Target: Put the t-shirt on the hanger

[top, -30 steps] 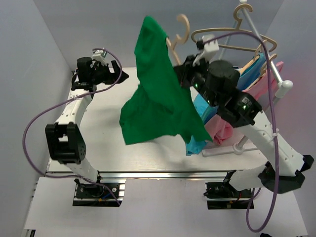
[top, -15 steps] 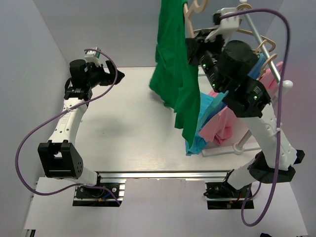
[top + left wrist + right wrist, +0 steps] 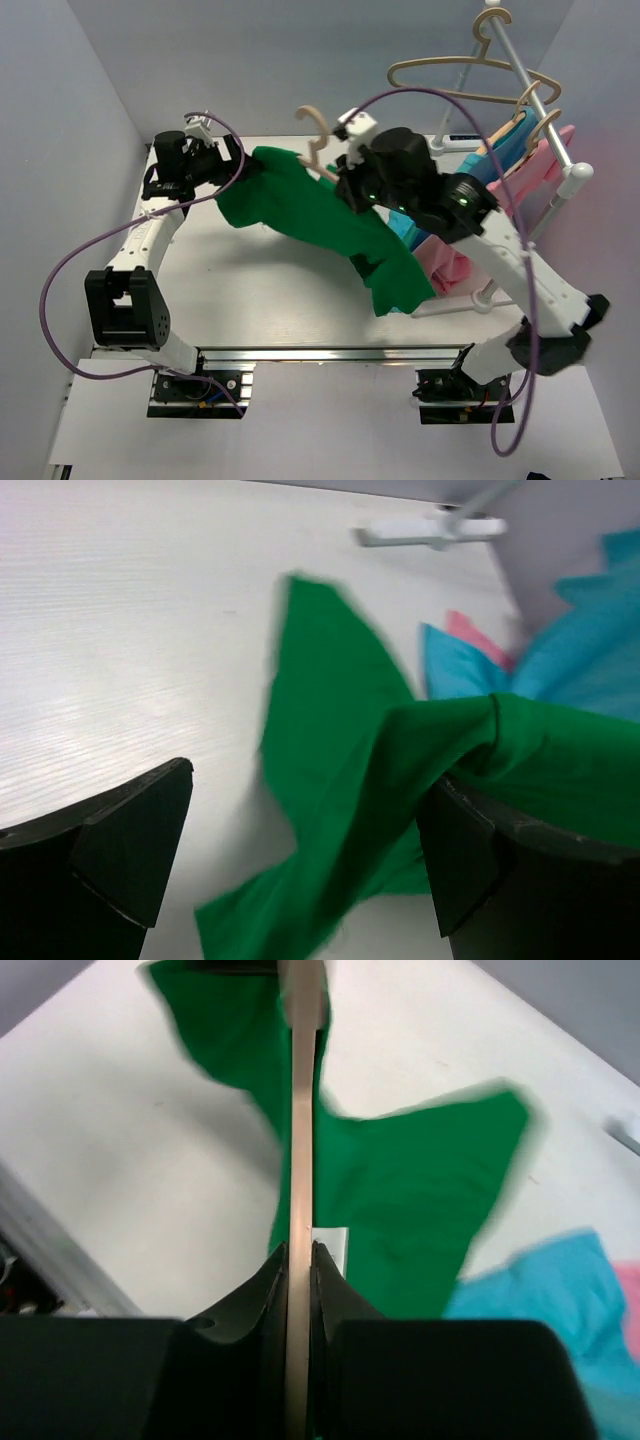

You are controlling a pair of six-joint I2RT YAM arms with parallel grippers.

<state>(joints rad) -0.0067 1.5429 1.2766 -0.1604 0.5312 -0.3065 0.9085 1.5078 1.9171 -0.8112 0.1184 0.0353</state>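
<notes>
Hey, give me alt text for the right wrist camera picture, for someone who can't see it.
The right pincer is shut on a thin beige hanger that runs straight up the middle of the frame. Behind it is the green t-shirt, blurred, against the white table, with a light blue garment and a sliver of pink garment at the lower right.

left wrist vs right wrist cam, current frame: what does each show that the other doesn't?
Left wrist only: the left gripper open, with t-shirt cloth between its fingers and over one of them, and the white rack base at the top.
Right wrist only: the right gripper shut on the beige hanger, which runs up the middle of the view.
Both: the green t-shirt, the light blue garment, a bit of the pink garment, and the table.
</notes>
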